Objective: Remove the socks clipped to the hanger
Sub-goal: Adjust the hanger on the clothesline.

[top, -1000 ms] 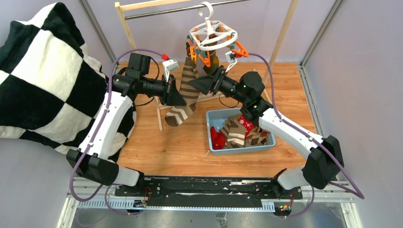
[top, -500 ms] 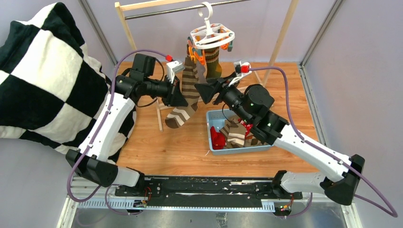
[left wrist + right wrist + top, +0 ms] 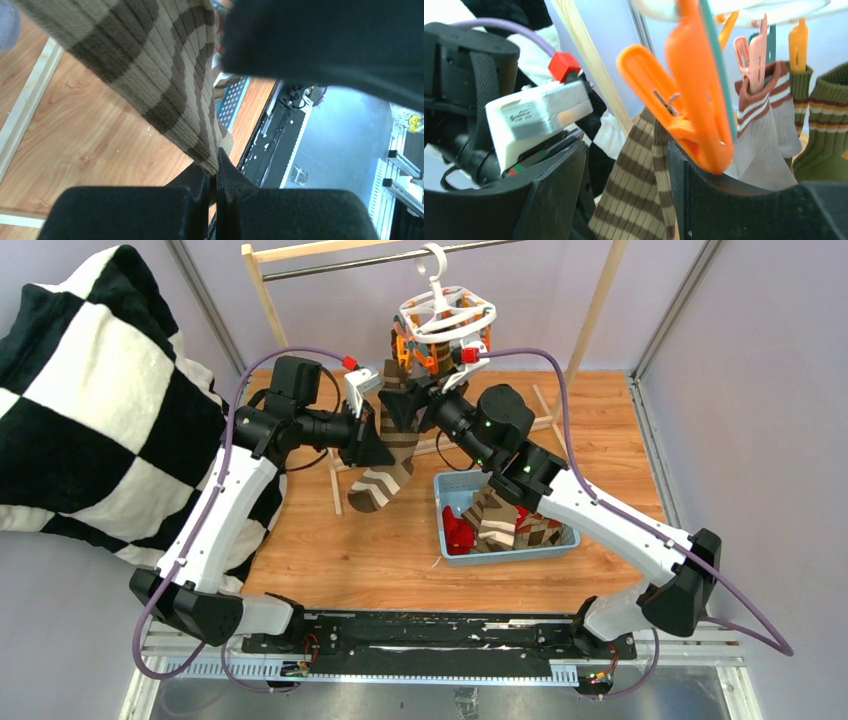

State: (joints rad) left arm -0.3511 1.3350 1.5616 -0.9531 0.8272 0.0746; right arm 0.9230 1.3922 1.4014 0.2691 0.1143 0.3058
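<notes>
A brown-and-tan striped sock (image 3: 392,430) hangs from an orange clothespin (image 3: 696,107) on the white hanger (image 3: 447,315). My left gripper (image 3: 383,447) is shut on the sock's edge, and the left wrist view shows its jaws (image 3: 216,172) pinching the fabric (image 3: 150,65). My right gripper (image 3: 405,400) is open just under the hanger. Its fingers straddle the sock's upper part (image 3: 641,185) right below the orange clothespin. A grey sock with a brown-striped cuff (image 3: 769,140) and an olive green sock (image 3: 826,130) also hang clipped.
A blue basket (image 3: 448,490) at centre right holds red snowflake and argyle socks. A black-and-white checkered blanket (image 3: 90,390) hangs at the left. The wooden rack with a metal rod (image 3: 300,252) stands behind, and its base bar (image 3: 335,490) lies on the wooden floor.
My right arm swung left and up to the top of the striped sock below the clothespin. The hanger swayed. My left gripper kept its hold on the sock.
</notes>
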